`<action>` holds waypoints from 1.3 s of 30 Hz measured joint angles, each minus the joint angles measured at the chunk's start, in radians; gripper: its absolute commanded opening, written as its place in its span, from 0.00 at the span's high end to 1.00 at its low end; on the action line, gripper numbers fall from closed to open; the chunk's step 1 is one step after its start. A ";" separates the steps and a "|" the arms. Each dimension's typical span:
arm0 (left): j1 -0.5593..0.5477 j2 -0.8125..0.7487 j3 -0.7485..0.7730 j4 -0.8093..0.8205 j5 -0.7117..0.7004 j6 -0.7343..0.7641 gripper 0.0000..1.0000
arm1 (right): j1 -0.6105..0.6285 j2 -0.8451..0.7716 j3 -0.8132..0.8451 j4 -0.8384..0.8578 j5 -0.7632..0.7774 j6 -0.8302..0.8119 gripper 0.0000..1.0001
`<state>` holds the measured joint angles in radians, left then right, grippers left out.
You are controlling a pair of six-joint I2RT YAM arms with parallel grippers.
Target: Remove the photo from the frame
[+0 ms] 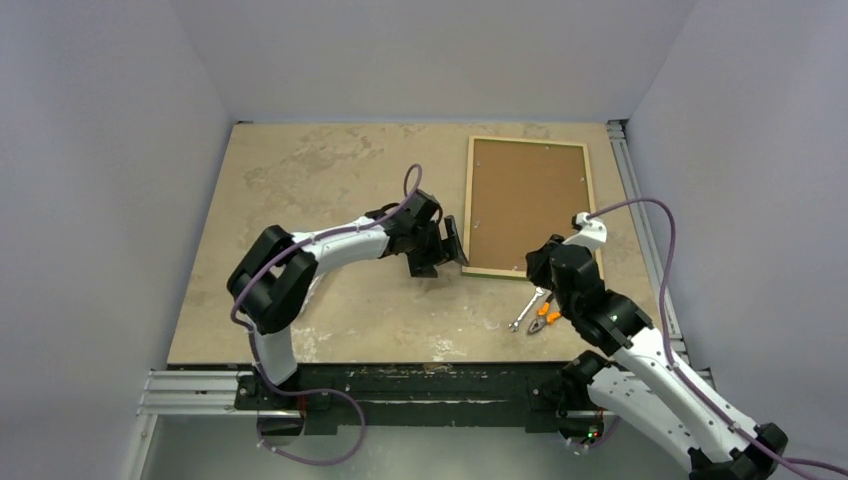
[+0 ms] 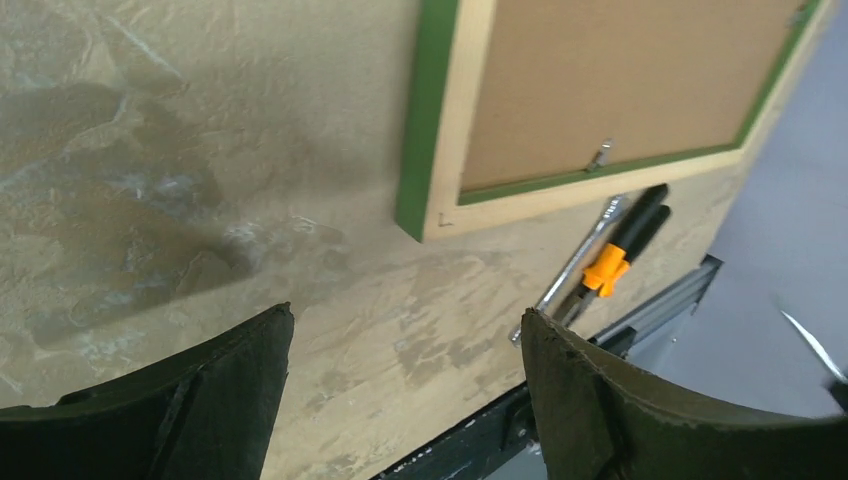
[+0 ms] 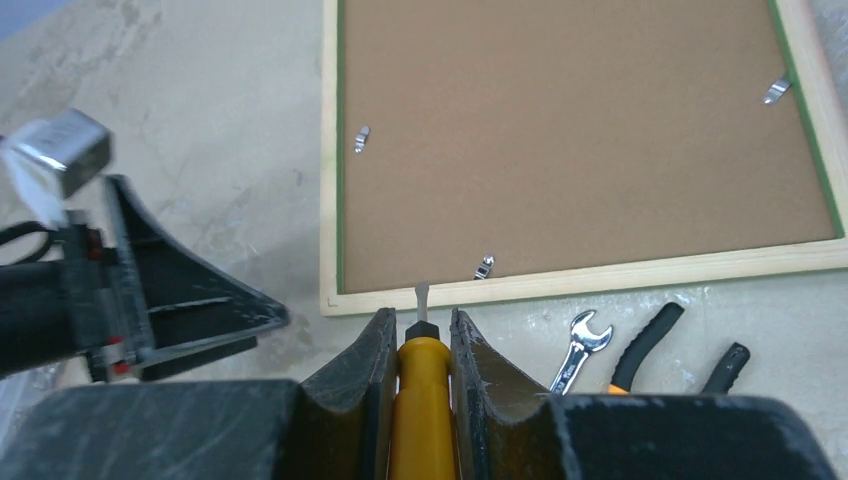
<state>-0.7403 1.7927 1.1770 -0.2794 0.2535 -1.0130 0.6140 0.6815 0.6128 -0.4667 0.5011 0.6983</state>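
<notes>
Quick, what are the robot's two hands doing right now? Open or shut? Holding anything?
Left gripper: open, holding nothing.
Right gripper: fingers closed on a yellow-handled screwdriver.

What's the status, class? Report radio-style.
Left gripper open, beside frame corner. Right gripper shut on screwdriver, tip by a clip. Photo in frame, back up. Wrench, pliers beside frame.

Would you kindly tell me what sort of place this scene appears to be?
Probably a robotics lab test cell: plain white walls enclose a mottled beige tabletop, two black-and-white robot arms are mounted on a metal rail, and a silver spanner lies beside black-and-orange pliers.
</notes>
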 measured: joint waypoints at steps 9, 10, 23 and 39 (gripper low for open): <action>-0.080 0.089 0.047 -0.082 -0.026 -0.209 0.22 | 0.000 -0.147 0.017 -0.114 0.005 -0.011 1.00; -0.089 0.092 0.047 -0.082 -0.026 -0.243 0.22 | 0.000 -0.159 0.017 -0.119 0.005 -0.011 1.00; -0.114 0.194 0.150 -0.150 -0.086 -0.717 0.27 | 0.000 -0.220 0.002 -0.135 -0.029 -0.012 1.00; -0.124 0.332 0.394 -0.426 -0.200 -0.888 0.59 | 0.000 -0.266 -0.008 -0.149 -0.063 -0.020 1.00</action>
<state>-0.8646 2.1250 1.5711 -0.7055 0.0536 -1.9007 0.6140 0.4160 0.6044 -0.6155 0.4385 0.6781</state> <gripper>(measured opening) 0.486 0.169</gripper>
